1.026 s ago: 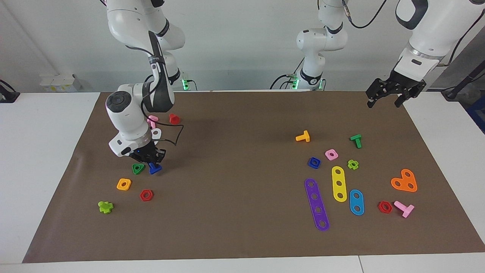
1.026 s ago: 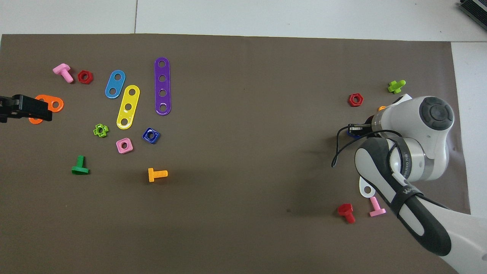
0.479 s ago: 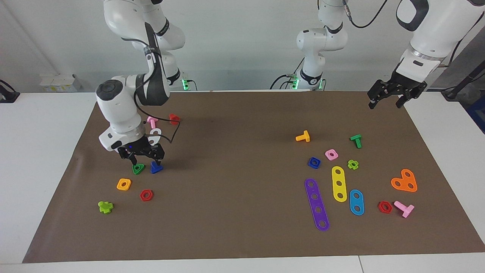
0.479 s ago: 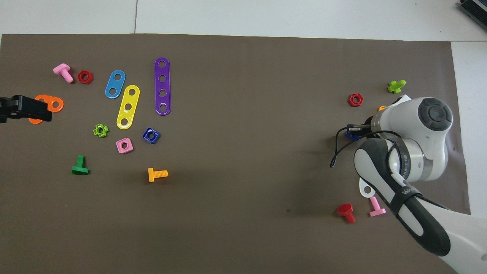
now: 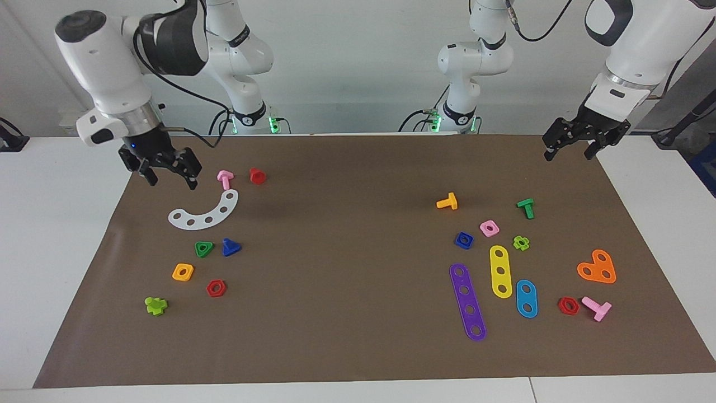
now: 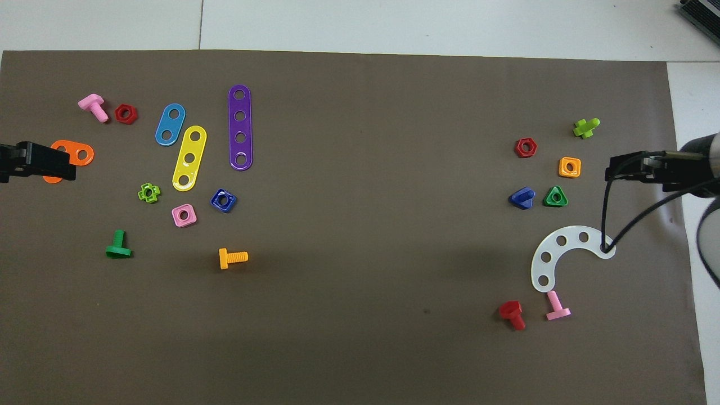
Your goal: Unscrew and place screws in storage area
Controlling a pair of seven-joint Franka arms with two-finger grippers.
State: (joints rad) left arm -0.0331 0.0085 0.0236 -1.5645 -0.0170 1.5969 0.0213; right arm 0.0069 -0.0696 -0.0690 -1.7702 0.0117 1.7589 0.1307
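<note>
Right gripper point(image 5: 168, 172) raised over the mat edge at the right arm's end of the table point(image 5: 67, 224), fingers spread, nothing between them. Left gripper point(image 5: 568, 146) hangs over the mat's corner at the left arm's end, arm waiting, fingers spread and empty.

Right arm's end, nearest the robots first: pink bolt point(image 5: 225, 179) and red bolt point(image 5: 257, 176) side by side. Then white curved strip point(image 5: 204, 212), flat on the mat. Farther out, the dark-blue bolt point(image 5: 229, 247) lies free on the mat just beside the green triangular nut point(image 5: 203, 249), not touching it. Farther still: orange square nut point(image 5: 183, 272), red hex nut point(image 5: 216, 288), lime cross piece point(image 5: 155, 305).

Left arm's end: orange bolt point(image 5: 448, 202) and green bolt point(image 5: 526, 207) nearest. Next the dark-blue nut point(image 5: 463, 240), flat, hole up, beside the pink square nut point(image 5: 489, 228) and well apart from the dark-blue bolt. The purple strip point(image 5: 467, 301), yellow strip point(image 5: 500, 271) and light-blue strip point(image 5: 526, 298) lie farther out.
</note>
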